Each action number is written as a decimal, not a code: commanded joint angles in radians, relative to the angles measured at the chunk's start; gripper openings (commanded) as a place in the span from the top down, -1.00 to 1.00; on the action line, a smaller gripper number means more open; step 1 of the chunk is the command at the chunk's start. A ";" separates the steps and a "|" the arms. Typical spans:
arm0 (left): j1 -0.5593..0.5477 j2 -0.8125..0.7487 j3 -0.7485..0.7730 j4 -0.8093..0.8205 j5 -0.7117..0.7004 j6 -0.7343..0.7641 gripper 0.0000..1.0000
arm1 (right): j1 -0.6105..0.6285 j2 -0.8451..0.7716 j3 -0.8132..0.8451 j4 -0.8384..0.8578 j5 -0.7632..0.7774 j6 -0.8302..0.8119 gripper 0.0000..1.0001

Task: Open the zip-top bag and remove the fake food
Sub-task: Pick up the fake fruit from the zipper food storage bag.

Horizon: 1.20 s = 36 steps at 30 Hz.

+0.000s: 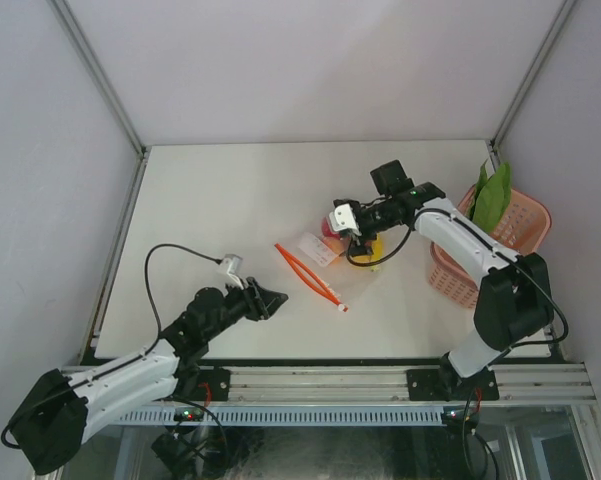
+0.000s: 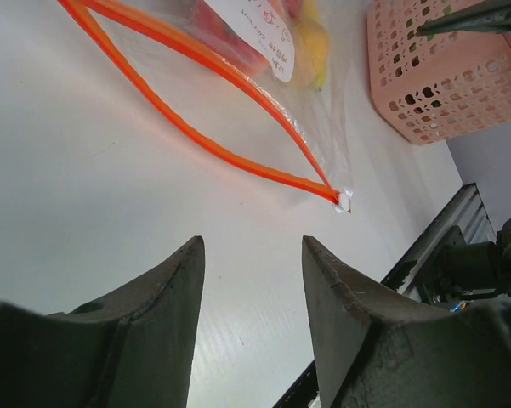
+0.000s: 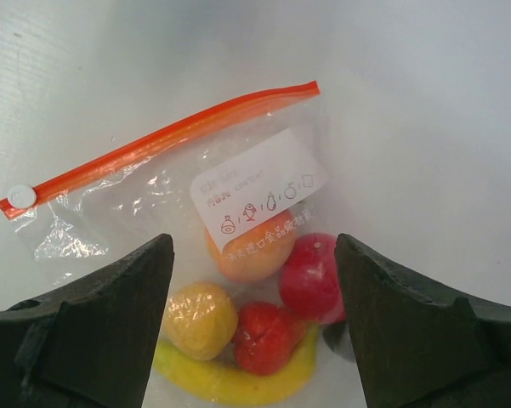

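- One zip-top bag (image 1: pixel 323 262) is lying flat near the middle of the white table (image 1: pixel 220 190), its two orange zipper strips bowing apart.
- The fake food (image 3: pixel 255 314) is sitting inside the bag's far end: a banana and some red and orange pieces.
- The right gripper (image 3: pixel 253 255) is hovering over that food, fingers spread wide, gripping nothing.
- The left gripper (image 2: pixel 253 255) is hanging low near the zipper's corner, fingers partly apart, holding nothing.
- A green leafy piece (image 1: pixel 492 195) is resting in the pink basket (image 1: pixel 528 225).

The right gripper (image 1: pixel 358 238) partly hides the zip-top bag (image 1: pixel 318 250) (overhead view)
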<state>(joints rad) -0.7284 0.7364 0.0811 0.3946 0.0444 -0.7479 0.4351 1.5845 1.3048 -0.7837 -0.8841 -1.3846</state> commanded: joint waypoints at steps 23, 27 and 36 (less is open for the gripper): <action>0.009 0.406 0.056 0.381 0.102 0.150 0.26 | 0.028 0.140 0.097 -0.065 0.191 -0.146 -0.35; 0.009 0.466 0.070 0.421 0.095 0.147 0.29 | 0.033 0.166 0.096 -0.057 0.215 -0.149 -0.34; 0.009 0.532 0.129 0.484 0.086 0.171 0.29 | 0.041 0.228 0.096 -0.025 0.277 -0.136 -0.27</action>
<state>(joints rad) -0.7258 1.2381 0.1299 0.7979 0.1345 -0.6197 0.4667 1.7966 1.3682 -0.8433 -0.6323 -1.5124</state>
